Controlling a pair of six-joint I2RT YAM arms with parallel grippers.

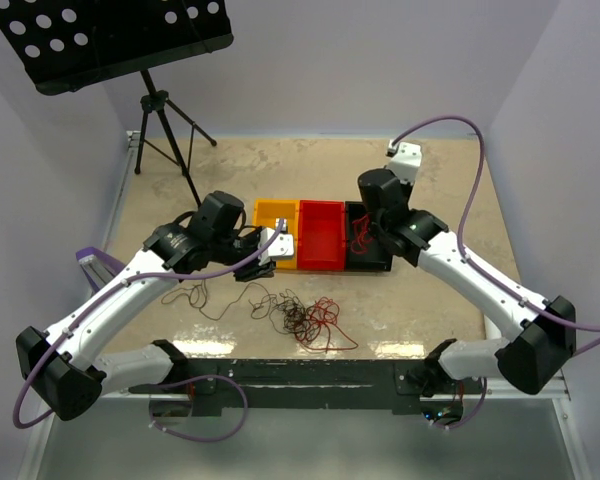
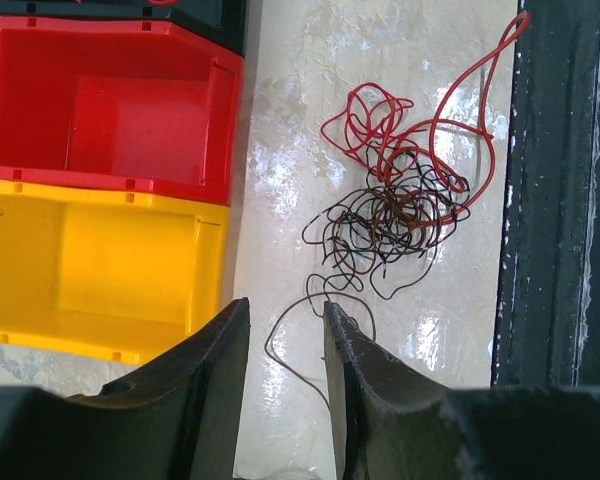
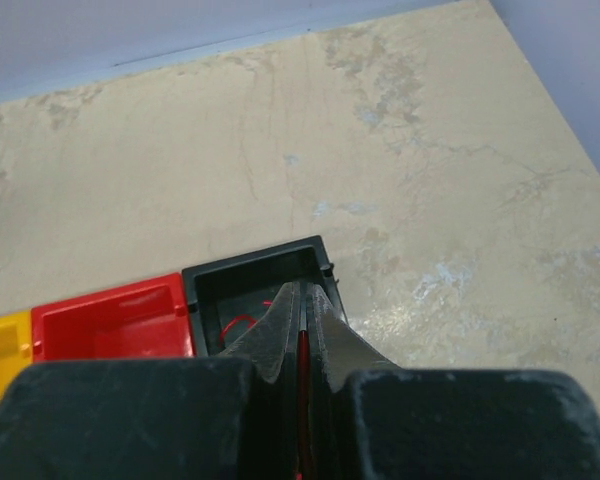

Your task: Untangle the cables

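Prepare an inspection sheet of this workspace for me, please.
Surface: beige mottled table, glossy toward the near edge.
Job's things: tangle of red and dark cables on the table between the bins and the near edge; one red cable reaches into the black bin.
Clutter: yellow bin and red bin, both empty.
Grippers: left gripper open above a loose dark strand; right gripper shut on the red cable over the black bin.
Cables: lilac hoses run along both arms.
Surroundings: black music stand on the table's far left corner; pale walls.

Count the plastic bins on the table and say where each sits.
3, in one row: yellow bin left, red bin middle, black bin right, partly hidden by the right arm.
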